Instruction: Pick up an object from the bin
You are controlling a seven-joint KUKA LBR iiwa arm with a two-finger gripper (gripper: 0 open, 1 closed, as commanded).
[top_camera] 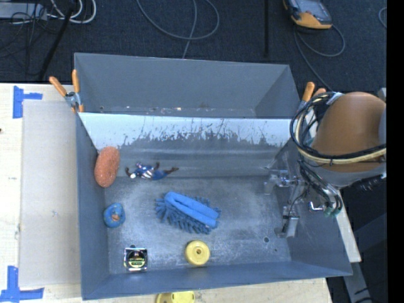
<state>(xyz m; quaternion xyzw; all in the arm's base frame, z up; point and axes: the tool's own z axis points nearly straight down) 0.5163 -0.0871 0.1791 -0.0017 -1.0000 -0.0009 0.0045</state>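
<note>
Gripper (289, 223) by the bin's (183, 87) right wall
Its opening cannot be told; closing here may scrape the wall, with the brush (187, 211) well apart.

Blue brush (187, 211); yellow disc (197, 252); orange sponge (107, 166); grey bin (189, 100).

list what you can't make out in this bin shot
Camera view:
- blue-and-white figure by the back wall: too small to identify.
- square black item at the front left: face markings too small to read.
- gripper at the right: whether it touches the bin floor is unclear from this angle; cables cover its upper part.
</note>
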